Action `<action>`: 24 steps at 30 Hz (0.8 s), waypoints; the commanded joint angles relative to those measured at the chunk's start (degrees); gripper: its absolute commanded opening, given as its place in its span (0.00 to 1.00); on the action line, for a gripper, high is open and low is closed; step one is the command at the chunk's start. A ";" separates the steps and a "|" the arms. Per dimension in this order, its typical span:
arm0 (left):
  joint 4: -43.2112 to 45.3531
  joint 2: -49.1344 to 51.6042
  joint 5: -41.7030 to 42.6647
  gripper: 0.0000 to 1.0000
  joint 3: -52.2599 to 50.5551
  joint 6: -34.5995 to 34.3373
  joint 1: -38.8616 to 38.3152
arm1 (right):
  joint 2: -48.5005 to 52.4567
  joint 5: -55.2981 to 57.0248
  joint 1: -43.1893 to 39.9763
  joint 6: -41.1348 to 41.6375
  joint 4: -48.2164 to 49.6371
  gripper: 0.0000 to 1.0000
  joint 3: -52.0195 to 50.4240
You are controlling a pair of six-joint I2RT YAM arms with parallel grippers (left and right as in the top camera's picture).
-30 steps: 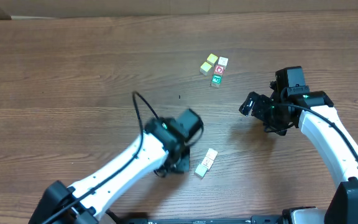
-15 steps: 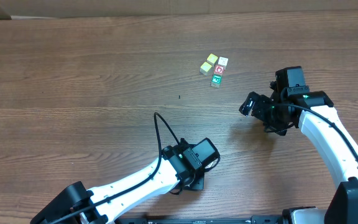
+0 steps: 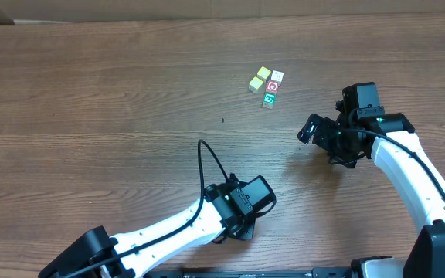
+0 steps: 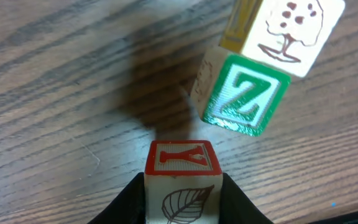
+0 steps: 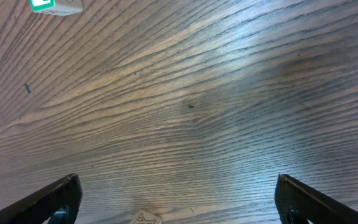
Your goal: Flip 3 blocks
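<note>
Wooden Y block (image 4: 182, 180) sits pinched in my left gripper (image 4: 182, 200), which has swung over the blocks that lay uncovered a second ago. Z block (image 4: 244, 96) and tree block (image 4: 288, 31) touch just beyond it. I reckon the Y block is being set down beside them. Further off, my right gripper (image 3: 315, 130) hangs spread wide, unmoved.

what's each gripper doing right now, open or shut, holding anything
Left gripper: shut on the red Y block.
Right gripper: open, holding nothing.
</note>
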 commanded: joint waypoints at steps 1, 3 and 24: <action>0.13 -0.26 -1.01 0.28 -0.48 2.12 -0.87 | 0.17 0.35 -0.02 -0.61 0.31 1.00 0.57; 0.11 -0.26 -1.01 0.28 -0.50 2.16 -0.87 | 0.17 0.35 -0.02 -0.61 0.31 1.00 0.57; 8.57 -0.26 -1.38 0.32 -4.85 7.26 -0.81 | 0.17 0.35 -0.02 -0.61 0.31 1.00 0.57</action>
